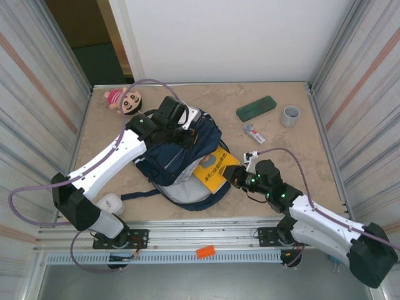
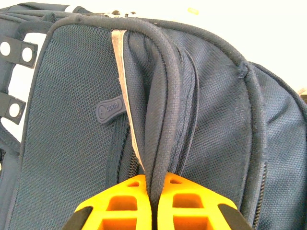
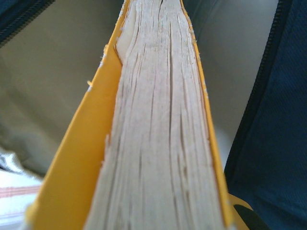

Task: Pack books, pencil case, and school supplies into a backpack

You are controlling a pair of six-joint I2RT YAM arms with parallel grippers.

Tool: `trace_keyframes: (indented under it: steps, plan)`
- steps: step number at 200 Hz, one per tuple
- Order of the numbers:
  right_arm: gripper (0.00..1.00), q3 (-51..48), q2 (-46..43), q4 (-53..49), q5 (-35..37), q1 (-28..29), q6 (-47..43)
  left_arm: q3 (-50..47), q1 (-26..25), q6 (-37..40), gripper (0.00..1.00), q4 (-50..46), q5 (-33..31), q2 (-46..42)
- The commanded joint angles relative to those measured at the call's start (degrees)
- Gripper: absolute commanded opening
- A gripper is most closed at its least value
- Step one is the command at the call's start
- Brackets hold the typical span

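Observation:
The navy backpack [image 1: 164,157] lies open in the middle of the table, its pale grey lining [image 3: 53,72] showing. My left gripper [image 1: 186,130] is at its far end, shut on a piped rim of the backpack [image 2: 160,120]; the orange fingers [image 2: 120,201] pinch the fabric. My right gripper [image 1: 235,179] is shut on the yellow book [image 1: 212,167], which sits tilted at the backpack's mouth. The book's page edges [image 3: 158,143] point toward my right wrist. The dark green pencil case [image 1: 256,107] and the white-and-red stick [image 1: 254,132] lie on the table at the back right.
A grey cup [image 1: 290,115] stands right of the pencil case. The pink plush doll [image 1: 125,100] lies at the back left. A small dark-and-white camera sits on my right wrist. Metal walls close in both sides of the table [image 1: 300,169].

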Motion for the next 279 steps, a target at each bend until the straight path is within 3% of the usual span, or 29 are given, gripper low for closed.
trace_keyframes:
  steps: [1, 108, 168, 192, 205, 222, 231, 247, 279]
  plan:
    - [0.0, 2.97, 3.61, 12.67, 5.93, 1.94, 1.25, 1.41, 0.92, -1.53, 0.0, 5.17, 3.52, -2.16]
    - [0.0, 14.14, 35.92, 33.56, 10.08, 4.6, 2.49, 1.94, 2.84, -2.98, 0.0, 8.33, 9.67, -2.12]
    - [0.0, 23.03, 52.45, 34.91, 12.02, 4.1, 4.2, 1.61, 3.32, -3.34, 0.0, 9.58, 13.11, -3.0]
    - [0.05, 24.9, 56.23, 33.51, 12.26, 4.1, 4.27, 1.06, 3.66, -3.13, 0.0, 9.5, 11.44, -3.16]
    - [0.14, 24.87, 56.85, 31.45, 12.46, 4.02, 3.98, 0.97, 3.76, -2.83, 0.0, 8.78, 10.24, -2.88]
    - [0.34, 23.41, 55.92, 29.71, 11.74, 3.72, 3.87, 0.31, 3.84, -2.64, 0.0, 8.34, 8.71, -2.68]
    - [0.53, 21.68, 54.67, 29.7, 11.58, 3.64, 3.28, -0.25, 3.9, -2.64, 0.0, 8.43, 7.98, -2.74]
    - [1.0, 18.01, 51.2, 29.43, 10.92, 3.45, 1.88, -1.42, 3.93, -2.83, 0.0, 8.73, 6.69, -2.93]
    - [0.99, 9.73, 38.01, 20.88, 9.49, 3.32, -0.59, -3.92, 3.93, -3.34, 0.0, 9.19, 5.21, -3.44]
